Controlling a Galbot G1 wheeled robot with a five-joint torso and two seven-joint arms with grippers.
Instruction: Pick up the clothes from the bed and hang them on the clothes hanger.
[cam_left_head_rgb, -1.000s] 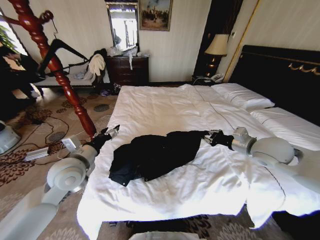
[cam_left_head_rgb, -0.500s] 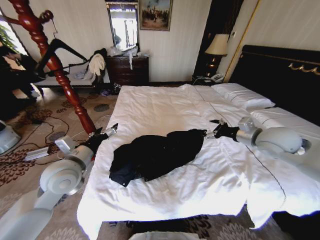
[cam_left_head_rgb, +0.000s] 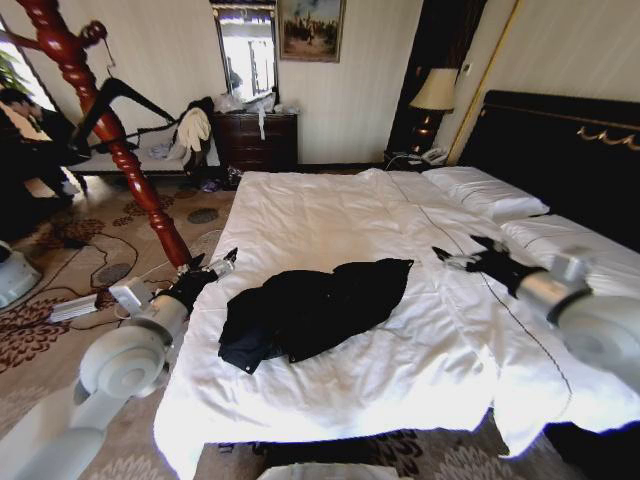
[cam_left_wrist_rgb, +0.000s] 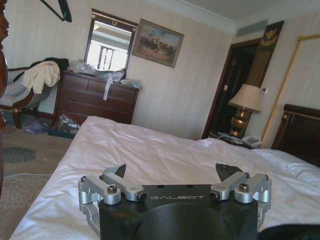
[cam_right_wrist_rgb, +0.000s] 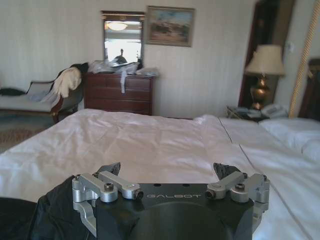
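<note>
With both the left gripper (cam_left_head_rgb: 226, 260) and right gripper (cam_left_head_rgb: 462, 254) spread wide and empty, we should pinch the clothes (cam_left_head_rgb: 310, 308) by the shoulder end (toward three o'clock) for hanging.

The clothes (cam_left_head_rgb: 312, 308) are seen lying crumpled on the near half of the bed (cam_left_head_rgb: 330, 215), flat on the white sheets. The left gripper (cam_left_head_rgb: 222, 262) is held at the bed's left edge, jaws parted, just left of the clothes. The right gripper (cam_left_head_rgb: 464, 252) is held over the sheets to the right, apart from the clothes, jaws parted. The clothes hanger (cam_left_head_rgb: 122, 97) is hung on a red wooden stand (cam_left_head_rgb: 120, 140) at far left.
</note>
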